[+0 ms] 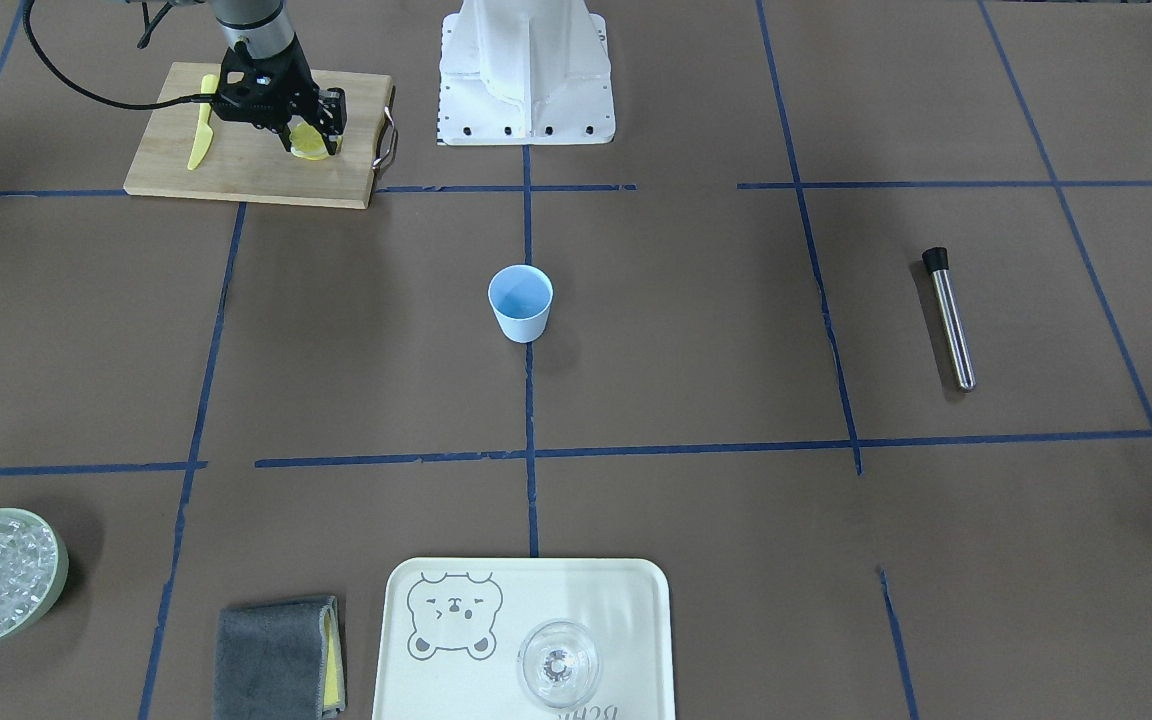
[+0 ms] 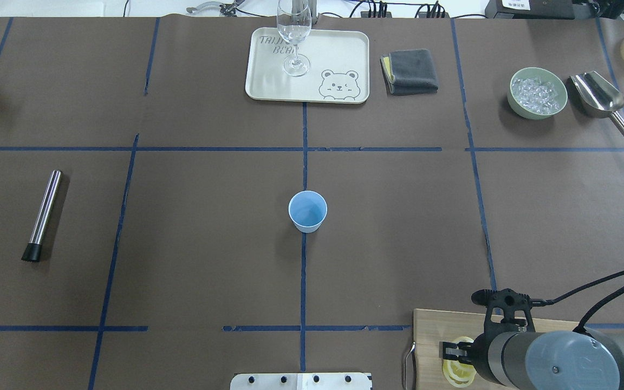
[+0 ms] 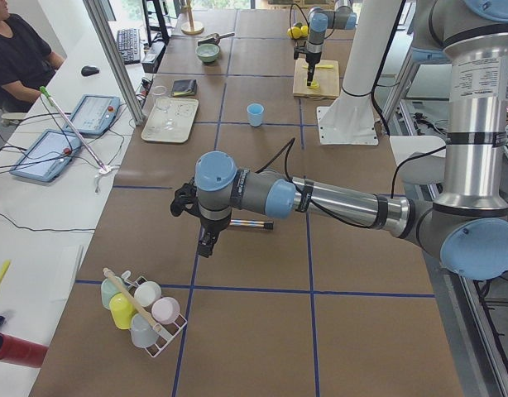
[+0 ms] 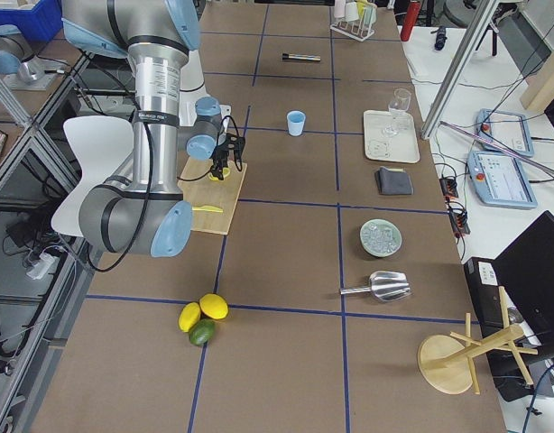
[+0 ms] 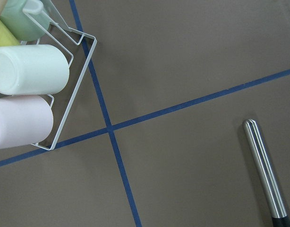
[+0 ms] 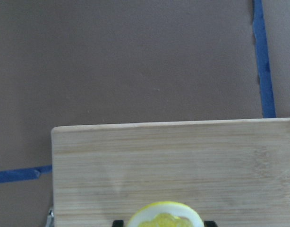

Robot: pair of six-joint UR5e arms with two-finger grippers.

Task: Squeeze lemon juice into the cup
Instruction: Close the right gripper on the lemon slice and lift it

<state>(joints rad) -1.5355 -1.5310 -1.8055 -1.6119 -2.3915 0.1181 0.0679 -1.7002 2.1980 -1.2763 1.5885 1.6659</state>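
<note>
The lemon slice is at the wooden cutting board, near the robot's base. My right gripper is down over it, and in the right wrist view its fingertips are on both sides of the slice. It is opening around the slice at board level. The light-blue cup stands upright at the table's centre, far from the gripper. My left gripper hangs over the table's left end; I cannot tell if it is open.
A yellow plastic knife lies on the board. A steel muddler lies at left. A tray with a clear glass, a grey cloth, a green bowl of ice and a scoop stand at the far edge. A cup rack is near the left arm.
</note>
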